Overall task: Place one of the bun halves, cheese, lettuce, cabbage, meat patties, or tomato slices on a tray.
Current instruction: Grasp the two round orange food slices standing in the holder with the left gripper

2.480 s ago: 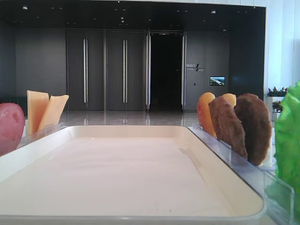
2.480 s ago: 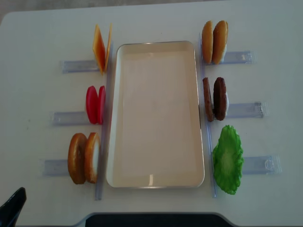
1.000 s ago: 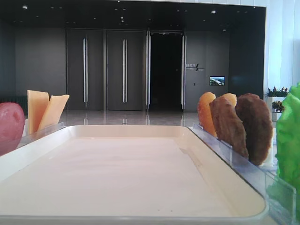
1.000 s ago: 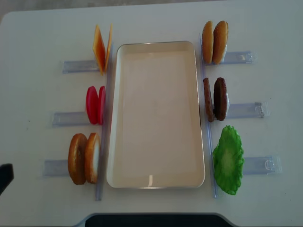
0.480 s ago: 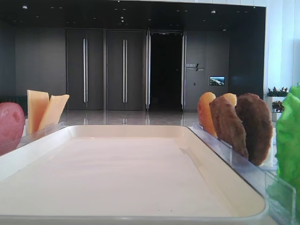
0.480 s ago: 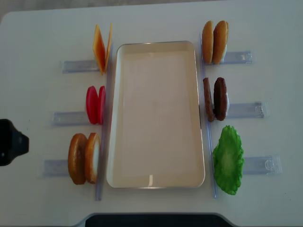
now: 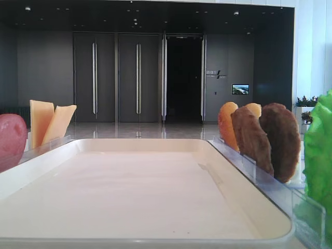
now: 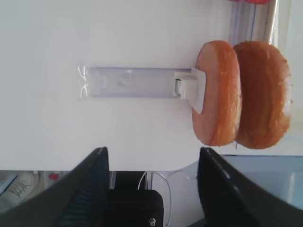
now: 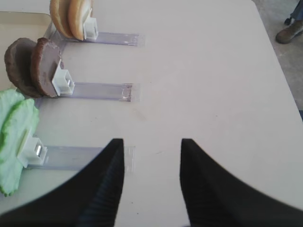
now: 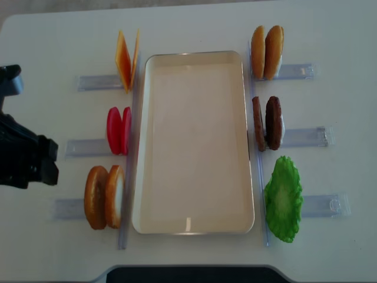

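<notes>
White table [image 10: 194, 23] w/ bare tray [image 10: 194, 141]; both grippers' jaws open, gripping nothing.

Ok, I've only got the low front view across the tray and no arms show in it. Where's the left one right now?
Observer: The left pincer is open and empty, above the table left of the tray.
Operator: What's nearest to it?
Observer: Two bun halves standing upright in a clear holder. The pincer isn't touching them.
Operator: And the right one?
Observer: The right pincer is open too, holding nothing, out to the side of the lettuce.
</notes>
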